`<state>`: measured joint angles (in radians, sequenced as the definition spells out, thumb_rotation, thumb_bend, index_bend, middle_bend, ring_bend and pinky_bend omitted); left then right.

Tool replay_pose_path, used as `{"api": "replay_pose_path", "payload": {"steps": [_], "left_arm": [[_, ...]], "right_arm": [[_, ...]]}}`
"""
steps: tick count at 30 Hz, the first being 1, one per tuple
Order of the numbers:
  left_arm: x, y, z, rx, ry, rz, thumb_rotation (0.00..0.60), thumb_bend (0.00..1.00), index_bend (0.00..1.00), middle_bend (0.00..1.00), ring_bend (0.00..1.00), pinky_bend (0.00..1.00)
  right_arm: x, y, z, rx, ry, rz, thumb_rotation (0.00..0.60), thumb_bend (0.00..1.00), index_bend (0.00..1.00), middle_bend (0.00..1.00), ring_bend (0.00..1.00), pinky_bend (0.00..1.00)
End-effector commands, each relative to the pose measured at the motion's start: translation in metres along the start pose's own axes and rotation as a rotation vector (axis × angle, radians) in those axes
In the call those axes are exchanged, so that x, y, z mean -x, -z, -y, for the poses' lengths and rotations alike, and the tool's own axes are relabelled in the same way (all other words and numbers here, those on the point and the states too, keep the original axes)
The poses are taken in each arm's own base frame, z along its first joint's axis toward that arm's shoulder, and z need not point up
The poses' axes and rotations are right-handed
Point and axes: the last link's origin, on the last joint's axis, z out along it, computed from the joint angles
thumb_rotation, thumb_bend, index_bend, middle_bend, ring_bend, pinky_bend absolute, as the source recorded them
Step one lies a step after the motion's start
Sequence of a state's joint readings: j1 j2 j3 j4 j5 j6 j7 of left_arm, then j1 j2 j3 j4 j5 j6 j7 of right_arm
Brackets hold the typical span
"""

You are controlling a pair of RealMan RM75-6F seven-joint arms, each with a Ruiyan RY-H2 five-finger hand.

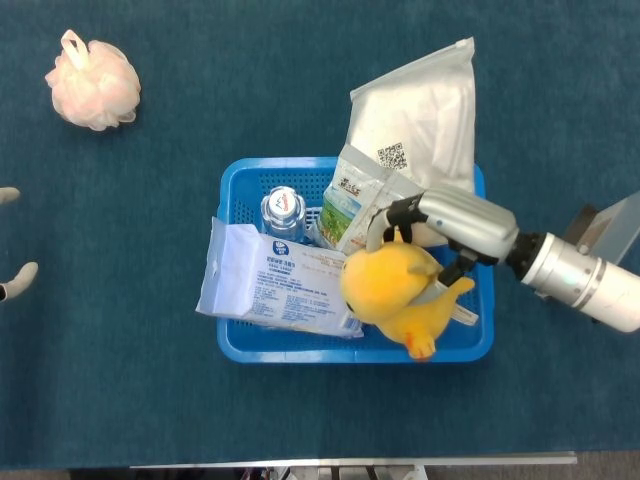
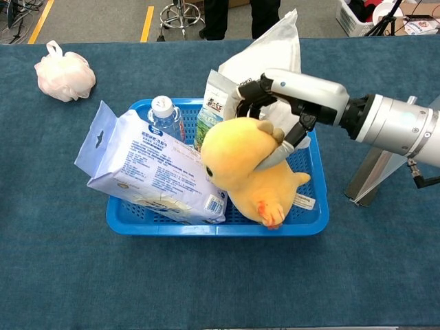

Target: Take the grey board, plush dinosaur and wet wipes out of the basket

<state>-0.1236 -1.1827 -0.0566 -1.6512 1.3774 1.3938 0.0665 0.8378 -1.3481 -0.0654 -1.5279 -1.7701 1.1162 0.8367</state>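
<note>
Dark teal cloth table [image 1: 150, 330], floor w/ yellow tape lines along top of chest view. Blue basket [image 1: 232, 345] sits centre frame, packed tight, so items stand on edge or lean rather than lie flat. Right hand [image 2: 292, 93] comes in from frame right, fingers curled over the top of the dino [image 2: 244, 165] and thumb pressed against its side: clamped on the plush. Grip is high on the body, prob. because only the top was reachable above the rim. Dino hangs tilted, orange feet pointing down toward lower-right of basket, tag dangling; looks partly raised, but can't tell if its underside is touching the basket floor. Wipes [image 2: 148, 165] occupy left half of basket, pack propped on edge w/ its upper-left corner sticking out over the rim; just beside the dino, poss. touching. Bottle [image 2: 163, 110] upright behind wipes, green snack pouch [image 1: 345, 205] beside it, big white bag [image 1: 420, 115] leaning out over the top edge of basket. Grey board [image 2: 375, 179] appears to stand outside the basket at frame right, partly hidden by the arm — id uncertain. Left hand [image 1: 15, 270] barely in at left edge of head view, fingertips apart, holding nothing. Pink bath pouf [image 1: 92, 82] upper left, well apart. Judgement: dino removal in hand; wipes not yet out.
</note>
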Motion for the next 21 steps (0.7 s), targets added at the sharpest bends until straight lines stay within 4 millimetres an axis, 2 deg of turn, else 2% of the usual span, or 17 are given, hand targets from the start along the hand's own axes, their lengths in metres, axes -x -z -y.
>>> {"api": "replay_pose_path", "payload": {"steps": [1,13,21], "left_arm": [[0.000,0.000,0.000,0.000,0.001,0.001,0.600,0.19,0.24,0.24,0.15,0.40],[0.001,-0.002,-0.003,0.008,0.000,0.001,0.600,0.19,0.24,0.24,0.15,0.40],[0.001,-0.003,-0.005,0.012,-0.003,0.000,0.600,0.19,0.24,0.24,0.15,0.40]], "right_arm": [[-0.011,0.002,0.006,-0.028,-0.019,-0.064,0.600,0.00,0.64,0.57,0.47,0.54],[-0.049,0.026,0.032,-0.108,0.054,-0.260,0.600,0.00,0.64,0.57,0.47,0.54],[-0.079,0.060,0.051,-0.119,0.159,-0.407,0.600,0.00,0.64,0.57,0.48,0.54]]}}
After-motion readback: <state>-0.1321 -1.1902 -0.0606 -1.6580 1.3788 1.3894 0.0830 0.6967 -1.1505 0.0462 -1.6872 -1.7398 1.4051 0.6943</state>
